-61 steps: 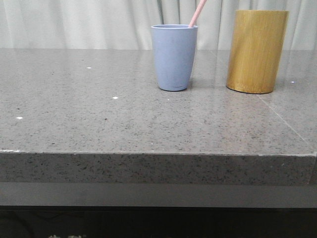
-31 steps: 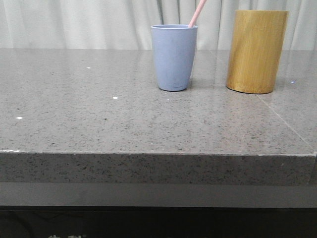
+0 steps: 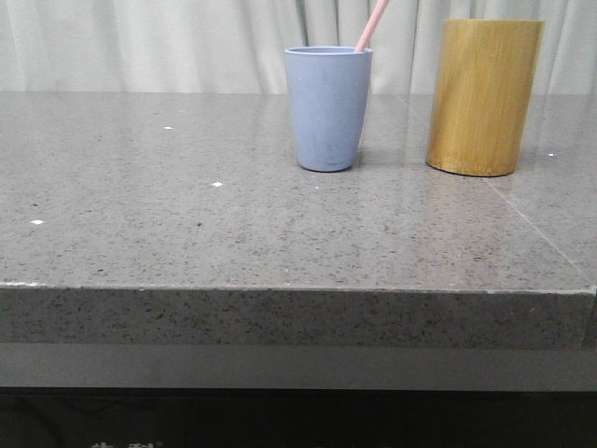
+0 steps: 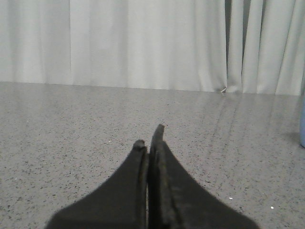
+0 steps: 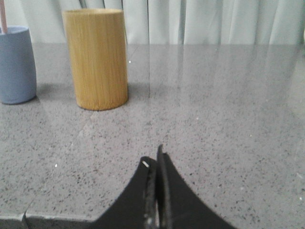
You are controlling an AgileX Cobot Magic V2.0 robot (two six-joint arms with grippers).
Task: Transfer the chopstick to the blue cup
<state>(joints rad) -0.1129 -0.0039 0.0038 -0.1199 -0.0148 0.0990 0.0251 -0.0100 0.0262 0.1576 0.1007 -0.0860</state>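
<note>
The blue cup (image 3: 327,107) stands upright at the back middle of the grey stone table. A pale pink chopstick (image 3: 372,25) leans out of its right rim, its top cut off by the frame. In the right wrist view the cup (image 5: 16,64) and a bit of the chopstick (image 5: 3,15) show beside the wooden cylinder. The cup's edge shows in the left wrist view (image 4: 302,126). My left gripper (image 4: 149,136) is shut and empty, low over the table. My right gripper (image 5: 154,156) is shut and empty near the table's front edge. Neither gripper shows in the front view.
A taller tan wooden cylinder (image 3: 483,96) stands right of the blue cup; it also shows in the right wrist view (image 5: 96,58). A white curtain (image 3: 149,42) hangs behind the table. The table's front edge (image 3: 298,289) runs across the front view.
</note>
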